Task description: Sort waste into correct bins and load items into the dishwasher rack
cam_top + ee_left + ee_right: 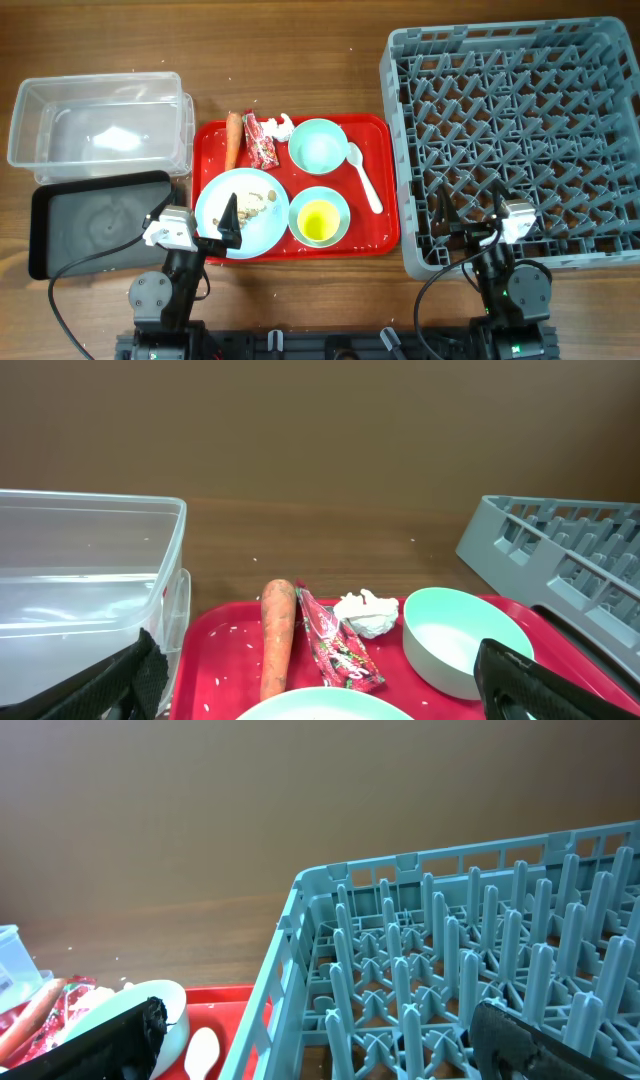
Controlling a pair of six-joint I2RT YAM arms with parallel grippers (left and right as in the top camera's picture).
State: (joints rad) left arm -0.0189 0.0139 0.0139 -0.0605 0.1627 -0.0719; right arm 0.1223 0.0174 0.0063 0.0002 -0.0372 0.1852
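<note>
On the red tray (385,215) lie an orange carrot (233,140), a red-and-white wrapper (262,140) and a white tissue wad (283,125). Beside them are a mint green bowl (318,146) and a white spoon (363,177). A pale blue plate (262,232) holds beige crumbs (258,203). Yellow liquid (318,221) stands in a light blue bowl (337,203). My left gripper (196,222) is open and empty over the plate's near-left edge. My right gripper (468,212) is open and empty over the near-left corner of the grey rack (520,120).
The clear tub (100,125) stands at the far left, with the black tray (95,225) in front of it. In the left wrist view the carrot (278,635), wrapper (335,642), tissue (365,612) and mint bowl (465,640) lie ahead.
</note>
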